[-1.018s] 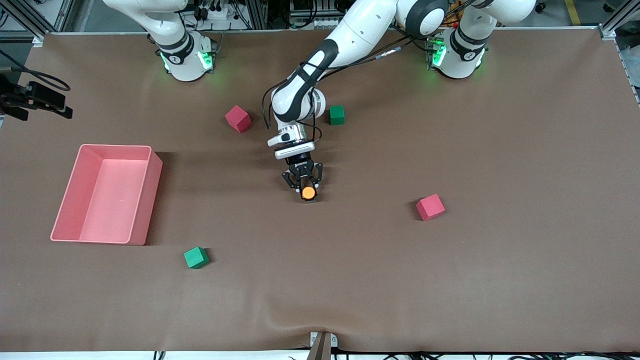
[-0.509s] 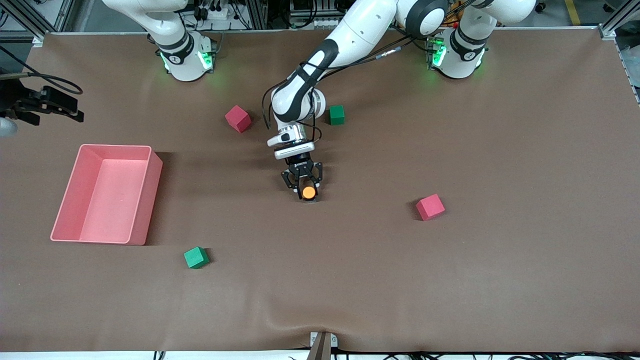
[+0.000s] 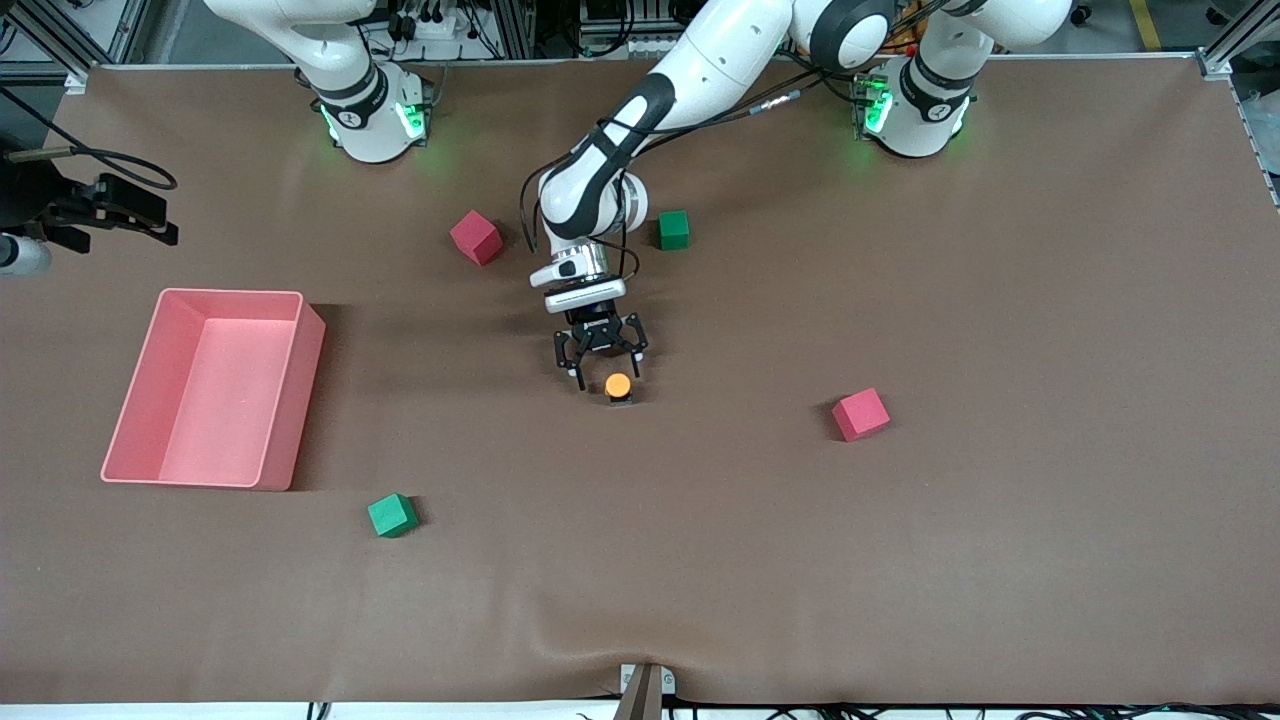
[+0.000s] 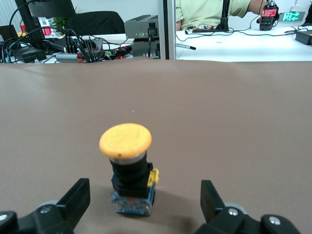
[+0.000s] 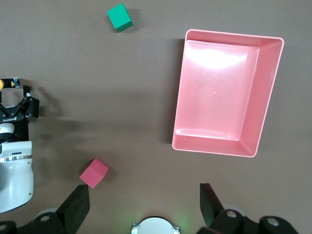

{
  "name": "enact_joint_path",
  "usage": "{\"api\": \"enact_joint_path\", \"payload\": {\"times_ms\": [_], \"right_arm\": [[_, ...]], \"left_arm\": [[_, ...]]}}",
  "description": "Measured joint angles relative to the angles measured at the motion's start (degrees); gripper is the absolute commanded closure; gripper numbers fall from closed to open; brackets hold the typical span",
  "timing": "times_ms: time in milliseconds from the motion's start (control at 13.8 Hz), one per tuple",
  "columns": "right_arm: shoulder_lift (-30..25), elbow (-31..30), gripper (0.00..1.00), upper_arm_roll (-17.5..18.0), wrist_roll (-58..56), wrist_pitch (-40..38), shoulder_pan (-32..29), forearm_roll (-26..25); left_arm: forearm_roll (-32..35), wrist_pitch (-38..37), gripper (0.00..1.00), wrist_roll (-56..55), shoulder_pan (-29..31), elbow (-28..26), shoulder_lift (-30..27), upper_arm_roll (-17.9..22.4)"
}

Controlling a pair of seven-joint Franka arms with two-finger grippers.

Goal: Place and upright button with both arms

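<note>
The button [image 3: 618,386] stands upright on the brown table, orange cap on top of its black body. It shows close up in the left wrist view [image 4: 127,165]. My left gripper [image 3: 607,374] is open, with a finger on each side of the button and neither touching it [image 4: 145,197]. My right gripper [image 3: 160,222] hangs high over the table's edge at the right arm's end, open and empty [image 5: 145,202]. The right wrist view looks straight down and catches the button [image 5: 2,83] at its edge, beside the left gripper [image 5: 14,105].
A pink bin [image 3: 300,330] sits toward the right arm's end. One red cube [image 3: 476,237] and one green cube [image 3: 674,229] flank the left arm's wrist. Another red cube [image 3: 860,414] lies toward the left arm's end. A second green cube [image 3: 392,515] is nearer the camera.
The left gripper opened and let go of the button, then drew back a little toward its base. The button stays standing. The right gripper drifted slightly inward over the table edge.
</note>
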Motion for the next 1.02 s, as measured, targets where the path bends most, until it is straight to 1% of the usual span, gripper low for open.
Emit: {"api": "enact_joint_path", "payload": {"times_ms": [145,291,509,800,1018], "right_arm": [[0.00,0.00,0.00,-0.01,0.00,0.00,0.00,0.00],[0.00,0.00,0.00,-0.07,0.00,0.03,0.00,0.00],[0.00,0.00,0.00,-0.40,0.05,0.14,-0.15,-0.03],[-0.09,0.01,0.00,-0.80,0.11,0.13,-2.06,-0.04],[-0.26,0.01,0.00,-0.80,0.11,0.10,-2.46,-0.04]], "left_arm": [[-0.70,-0.87,0.00,0.00,-0.15,-0.30,0.00,-1.16],[-2.01,-3.15,0.00,0.00,-0.37,-0.39,-0.13,-3.16],[-3.82,-6.34,0.00,0.00,-0.84,-2.16,-1.83,-5.99],[-8.52,-10.06,0.00,0.12,-0.70,-5.85,-6.18,-9.56],[-16.10,-11.82,0.00,3.81,-0.74,-6.43,-11.22,-11.60]]}}
